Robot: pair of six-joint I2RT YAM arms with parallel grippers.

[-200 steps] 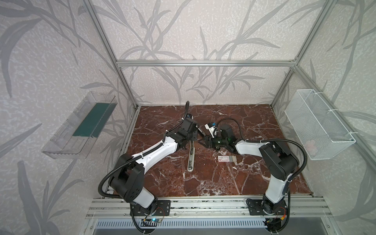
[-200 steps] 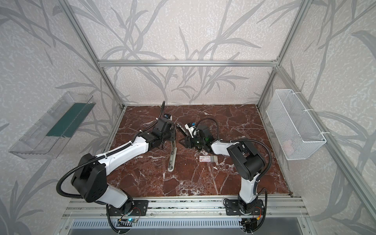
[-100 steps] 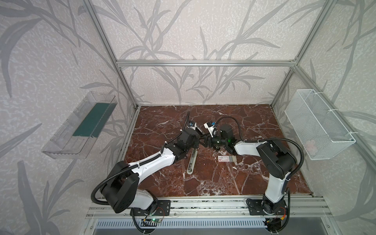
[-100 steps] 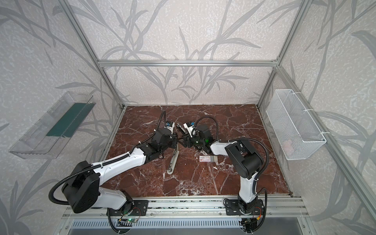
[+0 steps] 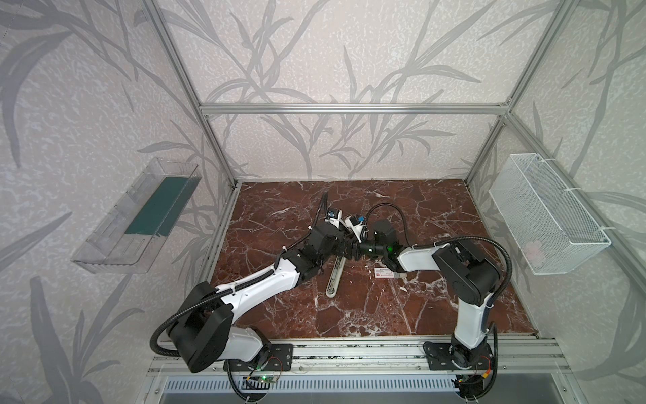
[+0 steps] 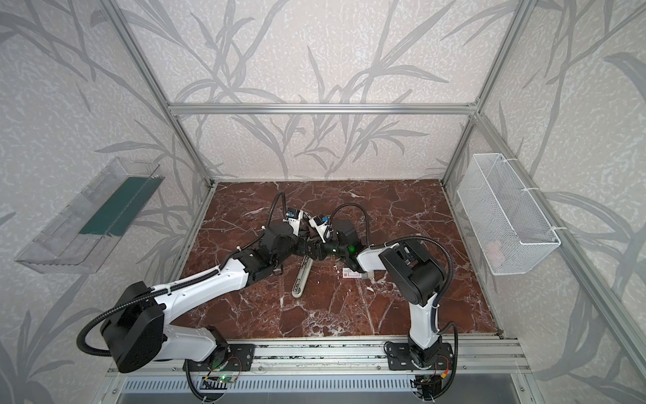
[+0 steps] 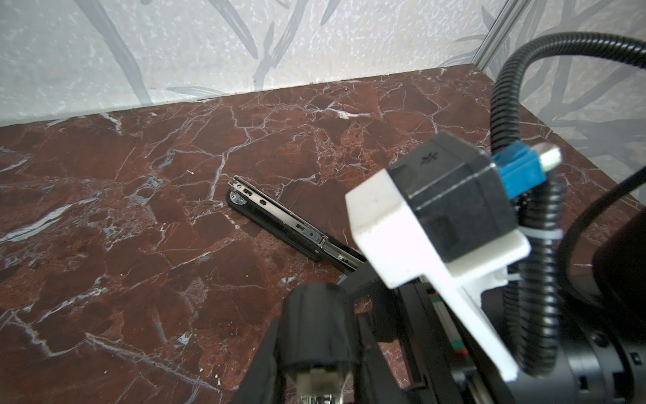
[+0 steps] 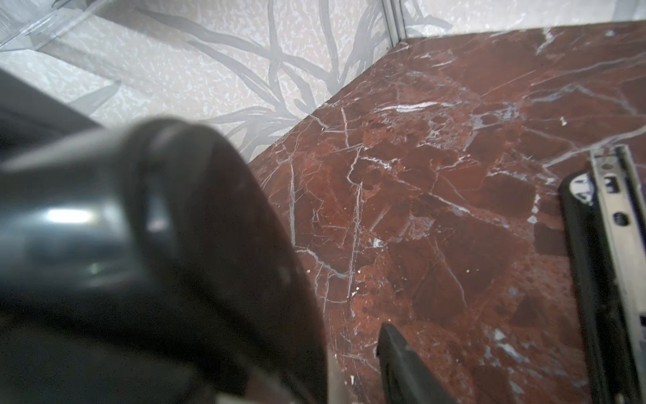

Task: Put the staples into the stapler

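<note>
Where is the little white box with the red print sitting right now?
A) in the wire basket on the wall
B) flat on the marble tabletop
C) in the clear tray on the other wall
B: in both top views the white box lies flat on the red marble table, far from either wall holder.

Left arm (image 5: 258,283): is stretching out longer and lower, and its big black joint (image 5: 201,328) is sliding to the left side.
Left gripper (image 5: 344,249): is moving over to the middle, and now it is facing the right gripper (image 5: 353,251), just beside it, above the far end of the stapler (image 5: 334,278).
Right arm (image 5: 465,269): is leaning a little more toward the left.
</note>
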